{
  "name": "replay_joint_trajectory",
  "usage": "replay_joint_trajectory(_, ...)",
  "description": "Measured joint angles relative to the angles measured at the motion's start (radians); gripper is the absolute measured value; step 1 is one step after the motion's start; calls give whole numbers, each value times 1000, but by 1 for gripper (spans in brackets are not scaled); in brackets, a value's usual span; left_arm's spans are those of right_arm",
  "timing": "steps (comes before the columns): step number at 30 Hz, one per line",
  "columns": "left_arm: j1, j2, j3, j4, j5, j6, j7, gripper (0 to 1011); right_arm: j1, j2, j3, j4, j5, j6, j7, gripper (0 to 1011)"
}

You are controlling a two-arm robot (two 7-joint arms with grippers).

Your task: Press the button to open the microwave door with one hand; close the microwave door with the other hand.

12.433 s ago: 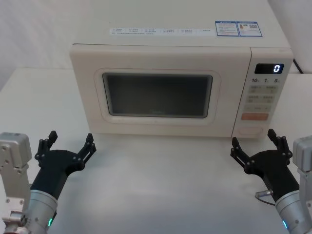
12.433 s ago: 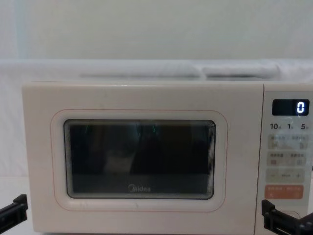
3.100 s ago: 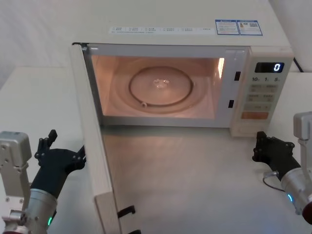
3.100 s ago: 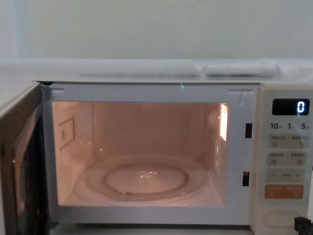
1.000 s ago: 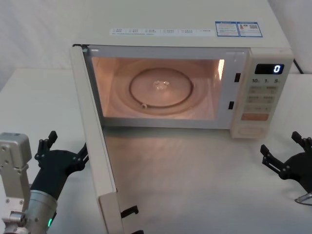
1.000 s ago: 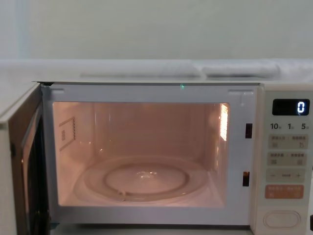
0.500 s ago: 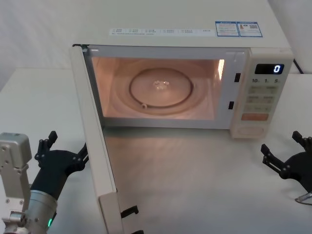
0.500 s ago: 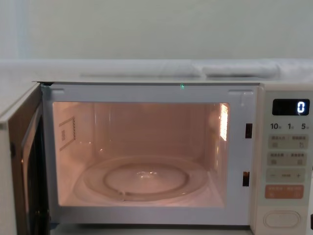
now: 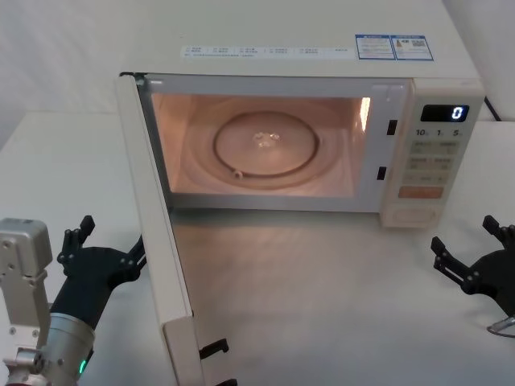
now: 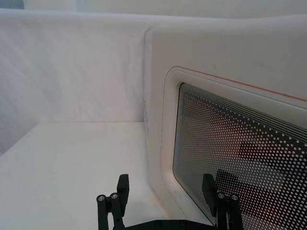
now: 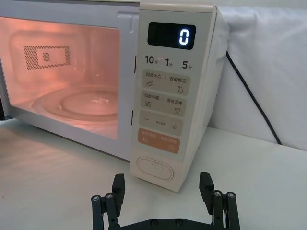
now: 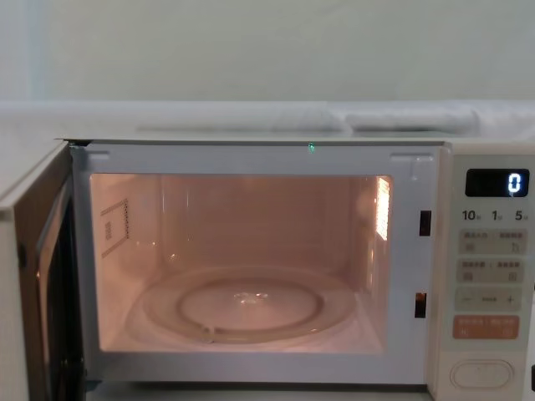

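While swung wide, cream microwave door (image 9: 165,265) beside left gripper (image 9: 109,241), jaws apart.

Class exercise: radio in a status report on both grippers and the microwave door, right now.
Left gripper open, beside the microwave door, outer side. Right gripper open, above the table, short of the button. Door wide open, cavity lit. Nothing in its swing.

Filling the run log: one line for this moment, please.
microwave door: open | button: already pressed | left gripper: open, outside door | right gripper: open, near button
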Motion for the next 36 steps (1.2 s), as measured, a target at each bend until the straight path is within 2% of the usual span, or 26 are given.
replay_joint_trajectory(36,0,0,0,0,0,0,0,1001,0,0,0,0,0,0,0,1001)
